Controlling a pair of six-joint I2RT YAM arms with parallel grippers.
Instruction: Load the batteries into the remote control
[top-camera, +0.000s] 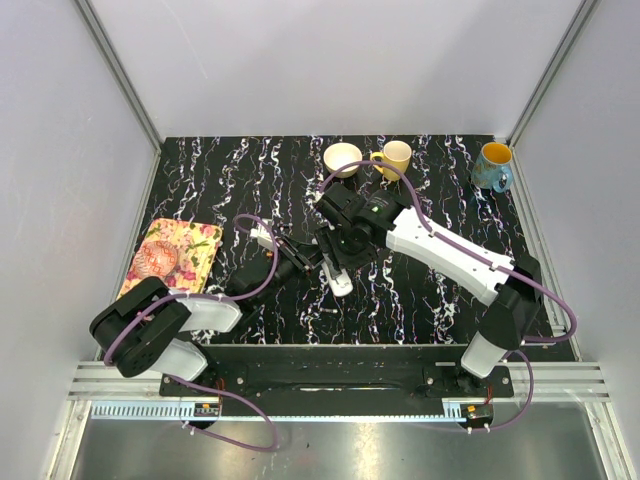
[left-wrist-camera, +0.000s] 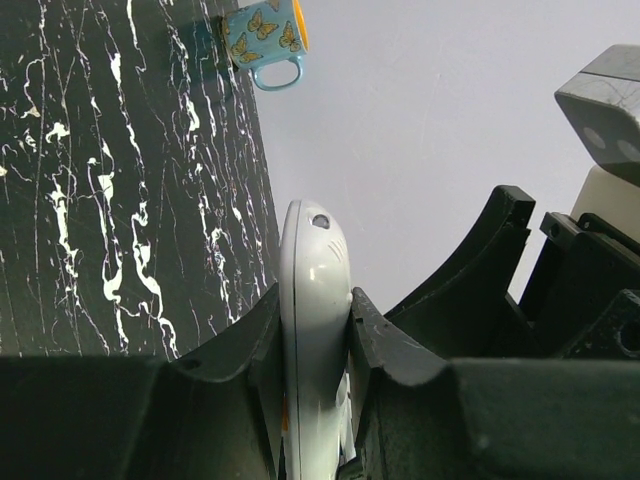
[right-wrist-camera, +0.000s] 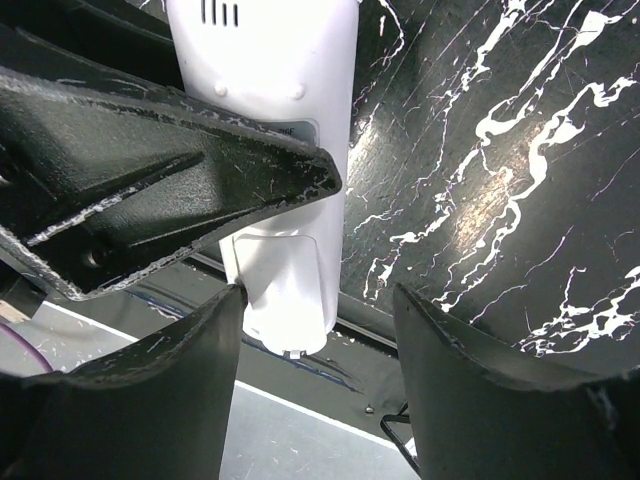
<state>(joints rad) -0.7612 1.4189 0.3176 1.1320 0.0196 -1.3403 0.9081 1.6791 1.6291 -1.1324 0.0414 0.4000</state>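
Observation:
The remote control (top-camera: 339, 279), a slim white bar, is held above the dark marble table. My left gripper (top-camera: 303, 259) is shut on it. In the left wrist view the remote (left-wrist-camera: 310, 250) stands edge-on, pinched between both fingers, my left gripper (left-wrist-camera: 314, 300) closed round it. In the right wrist view the remote's back (right-wrist-camera: 270, 60) shows a rectangular cover panel (right-wrist-camera: 280, 275) near its end. My right gripper (right-wrist-camera: 318, 295) is open around that end, one finger (right-wrist-camera: 150, 400) touching its edge. It shows in the top view (top-camera: 335, 248) too. No batteries are in view.
A white bowl (top-camera: 342, 158), a yellow mug (top-camera: 397, 157) and a blue butterfly mug (top-camera: 493, 166) stand along the back edge. The blue mug also shows in the left wrist view (left-wrist-camera: 265, 35). A floral box (top-camera: 172, 258) lies at the left.

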